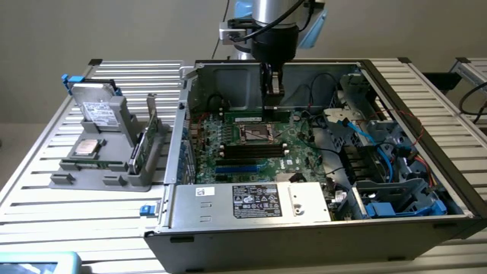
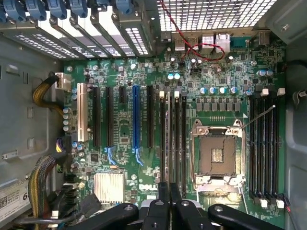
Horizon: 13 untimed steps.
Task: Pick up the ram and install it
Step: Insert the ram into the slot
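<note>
- Exterior view: in the upper middle of the frame, the gripper (image 1: 274, 101) hangs inside the open computer case (image 1: 304, 246). It is clenched on the ram (image 1: 278, 108), which is held level just above the far end of the motherboard (image 1: 251, 162). A grey holder (image 1: 99, 174) stands on the table (image 1: 45, 228) at the exterior view's left.
- Wrist view: the fingers (image 2: 157, 213) pinch the ram edge-on over the black slots (image 2: 178, 143) beside the empty processor socket (image 2: 218, 155).
</note>
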Each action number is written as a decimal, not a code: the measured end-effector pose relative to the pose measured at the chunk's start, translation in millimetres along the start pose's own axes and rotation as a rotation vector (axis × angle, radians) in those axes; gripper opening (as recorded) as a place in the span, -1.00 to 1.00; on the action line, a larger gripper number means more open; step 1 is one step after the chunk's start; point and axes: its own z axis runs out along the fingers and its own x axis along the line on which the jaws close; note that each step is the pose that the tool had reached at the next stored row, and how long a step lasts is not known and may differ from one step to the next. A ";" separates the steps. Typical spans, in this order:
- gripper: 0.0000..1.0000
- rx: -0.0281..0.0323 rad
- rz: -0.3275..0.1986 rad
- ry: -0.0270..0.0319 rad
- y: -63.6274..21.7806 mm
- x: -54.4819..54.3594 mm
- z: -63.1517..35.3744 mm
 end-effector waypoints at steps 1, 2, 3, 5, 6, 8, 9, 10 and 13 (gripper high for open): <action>-0.76 0.0000 0.000 0.0000 0.0 -0.2 1.6; -0.76 0.0000 0.000 0.0001 0.0 -0.4 3.4; -0.76 0.0000 0.000 -0.0001 0.1 -0.6 5.3; -0.76 0.0000 0.000 0.0000 0.1 -1.2 8.8; -0.76 0.0000 0.000 0.0001 0.1 -1.5 10.6; -0.76 0.0000 0.000 0.0000 0.1 -2.3 14.2; -0.76 0.0000 0.000 0.0001 0.2 -2.7 16.0; -0.76 0.0000 0.000 0.0000 0.2 -3.0 17.8; -0.76 0.0000 0.000 0.0001 0.3 -4.0 23.2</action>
